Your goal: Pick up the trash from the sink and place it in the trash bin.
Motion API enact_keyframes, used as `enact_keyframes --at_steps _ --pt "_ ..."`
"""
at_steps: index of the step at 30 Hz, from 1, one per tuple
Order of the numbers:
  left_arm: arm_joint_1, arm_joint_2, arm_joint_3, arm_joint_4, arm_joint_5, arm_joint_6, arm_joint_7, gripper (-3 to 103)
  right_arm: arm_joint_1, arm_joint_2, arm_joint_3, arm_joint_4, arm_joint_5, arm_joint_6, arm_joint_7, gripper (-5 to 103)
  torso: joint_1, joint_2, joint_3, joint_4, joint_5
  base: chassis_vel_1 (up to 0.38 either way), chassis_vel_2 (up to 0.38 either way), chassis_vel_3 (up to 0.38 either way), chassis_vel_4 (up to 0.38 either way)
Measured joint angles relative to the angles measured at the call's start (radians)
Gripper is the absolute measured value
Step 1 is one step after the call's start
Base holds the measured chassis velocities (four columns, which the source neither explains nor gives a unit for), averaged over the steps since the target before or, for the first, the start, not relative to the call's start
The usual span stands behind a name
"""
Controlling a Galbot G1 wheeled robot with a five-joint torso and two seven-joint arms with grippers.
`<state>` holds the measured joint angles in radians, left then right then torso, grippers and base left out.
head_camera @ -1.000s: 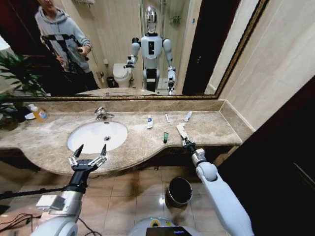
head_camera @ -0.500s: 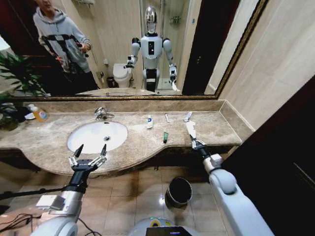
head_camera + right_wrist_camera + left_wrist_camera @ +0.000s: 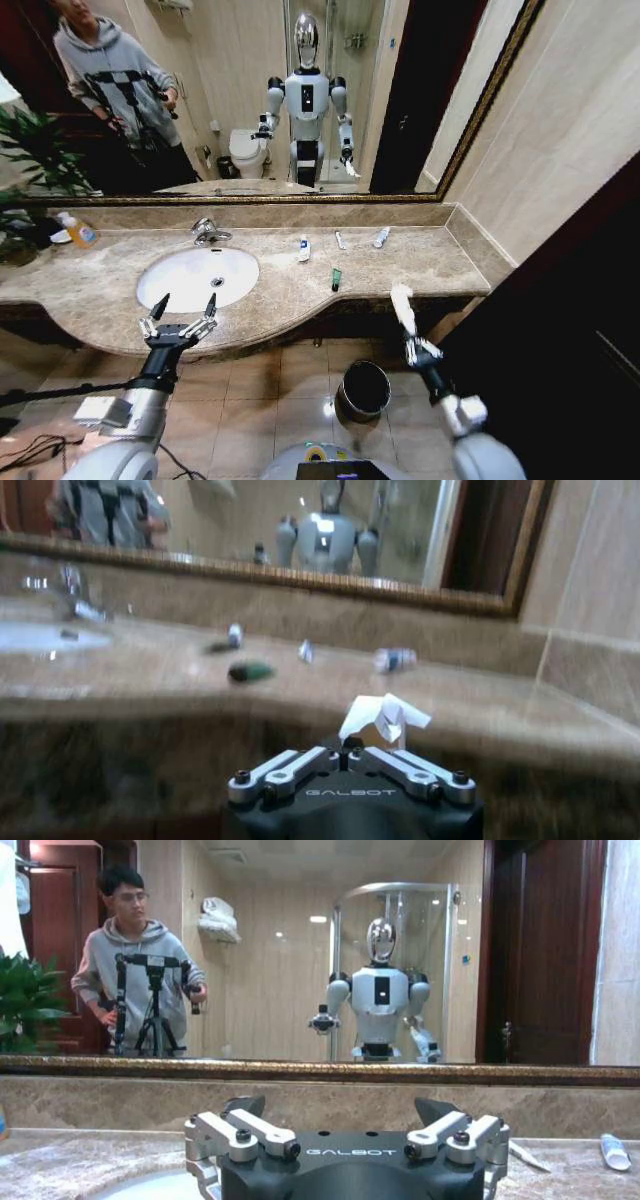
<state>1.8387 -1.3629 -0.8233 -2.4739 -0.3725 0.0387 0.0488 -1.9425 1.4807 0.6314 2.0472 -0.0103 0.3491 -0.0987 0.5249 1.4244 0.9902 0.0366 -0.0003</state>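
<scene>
— Holding a crumpled white wrapper (image 3: pixel 402 304), was it?
— Yes, the right gripper (image 3: pixel 417 349) had its fingers pinched together on it, off the front edge of the marble counter (image 3: pixel 440 262), above the floor and just to the right of the trash bin (image 3: pixel 365 388).
— And the other arm?
— The left gripper (image 3: pixel 178 327) hovered at the counter's front edge before the sink (image 3: pixel 197 277), fingers spread wide (nothing between them).
— What was left up top?
— A dark-green tube (image 3: pixel 337 279), plus white tubes (image 3: pixel 304 248) near the mirror.
</scene>
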Motion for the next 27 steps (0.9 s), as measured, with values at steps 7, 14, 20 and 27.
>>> enact_keyframes --at_steps 7,14,20,27 --pt "0.000 0.000 0.000 0.000 0.000 0.000 0.000 100 0.022 0.069 -0.036 -0.221 -0.126 0.064 -0.013 0 0.000 0.000 0.000 0.0000 0.0001 0.000 0.000 0.000 0.000" --pt "0.000 0.000 0.000 0.000 0.000 0.000 0.000 100 0.203 0.047 -0.069 -0.528 -0.160 0.016 -0.028 0 0.000 0.000 0.000 0.0002 0.0002 0.000 0.000 0.000 0.000" --pt "0.000 0.000 0.000 0.000 0.000 0.000 0.000 100 0.417 0.014 -0.110 -0.746 -0.160 -0.123 -0.029 0 0.000 0.000 0.000 0.0003 0.0004 0.000 0.000 0.000 0.000" --pt "0.000 0.000 0.000 0.000 0.000 0.000 0.000 100 0.562 0.000 -0.138 -0.902 -0.180 -0.195 -0.030 0 0.000 0.000 0.000 0.0003 0.0002 0.000 0.000 0.000 0.000"
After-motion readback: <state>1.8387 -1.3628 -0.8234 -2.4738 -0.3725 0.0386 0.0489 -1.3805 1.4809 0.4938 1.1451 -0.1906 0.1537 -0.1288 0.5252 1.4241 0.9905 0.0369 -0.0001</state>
